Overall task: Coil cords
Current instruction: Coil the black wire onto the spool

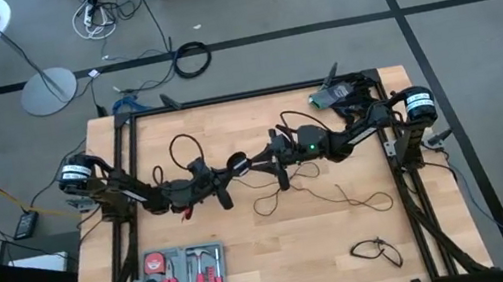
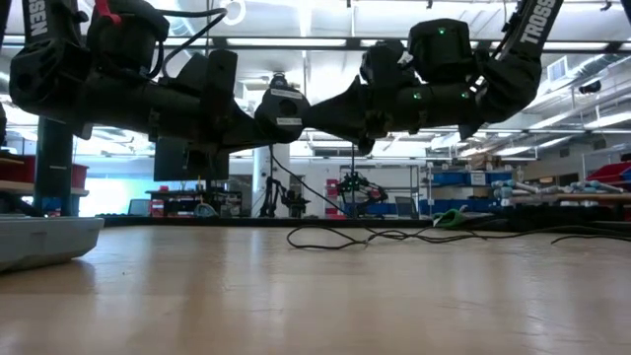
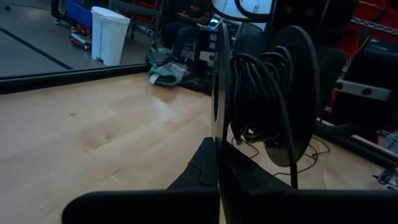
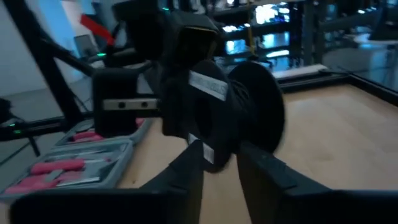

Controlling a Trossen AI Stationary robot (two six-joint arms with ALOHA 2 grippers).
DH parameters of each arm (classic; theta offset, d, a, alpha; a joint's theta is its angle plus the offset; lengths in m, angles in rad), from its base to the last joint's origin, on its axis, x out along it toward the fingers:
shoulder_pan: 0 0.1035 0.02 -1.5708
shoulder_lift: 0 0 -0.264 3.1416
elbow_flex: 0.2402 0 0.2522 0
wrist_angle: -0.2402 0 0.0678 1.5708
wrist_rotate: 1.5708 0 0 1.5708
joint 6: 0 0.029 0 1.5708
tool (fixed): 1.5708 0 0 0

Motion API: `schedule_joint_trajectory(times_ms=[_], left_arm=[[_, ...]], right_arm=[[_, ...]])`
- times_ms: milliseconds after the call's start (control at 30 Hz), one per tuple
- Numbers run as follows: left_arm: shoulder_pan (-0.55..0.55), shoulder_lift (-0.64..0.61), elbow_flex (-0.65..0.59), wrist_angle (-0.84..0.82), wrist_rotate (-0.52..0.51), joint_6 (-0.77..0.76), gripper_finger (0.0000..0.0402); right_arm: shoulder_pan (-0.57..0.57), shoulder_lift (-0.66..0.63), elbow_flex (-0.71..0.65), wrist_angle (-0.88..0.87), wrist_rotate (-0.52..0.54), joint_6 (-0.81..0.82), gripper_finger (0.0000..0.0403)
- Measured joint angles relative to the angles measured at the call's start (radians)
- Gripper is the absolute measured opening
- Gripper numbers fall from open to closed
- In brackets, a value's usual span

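A small black reel has thin black cord wound between its two round flanges and is held up above mid table. From it the long cord hangs down, and its loose run lies slack on the wood. A short cord lies looped at the front right. My left gripper comes in level from the table's left and is shut on the reel. My right gripper comes in level from the right, fingers apart on either side of the reel's labelled face. My left gripper pinches the rim of one thin flange of the reel between its two fingers, coming in level from the table's left. The reel stands on edge, lifted clear of the table, with cord trailing down from it. I cannot tell whether my right gripper touches the reel.
A tray of red-handled tools sits at the front left. A loop of the left arm's own cable stands out behind it. A grey and green glove or cloth is at the back right corner. Black frame rails run along the table's sides.
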Motion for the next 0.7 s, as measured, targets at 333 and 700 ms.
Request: schedule_joint_trajectory(times_ms=[333, 700], left_arm=[[0.000, 0.000, 0.000, 0.015, 0.001, -0.001, 0.0001], [0.000, 0.000, 0.000, 0.015, -0.006, -0.031, 0.0027]], right_arm=[[0.005, 0.000, 0.021, -0.007, -0.052, -0.047, 0.0005], [0.003, 0.000, 0.021, -0.006, -0.052, -0.039, 0.0001]])
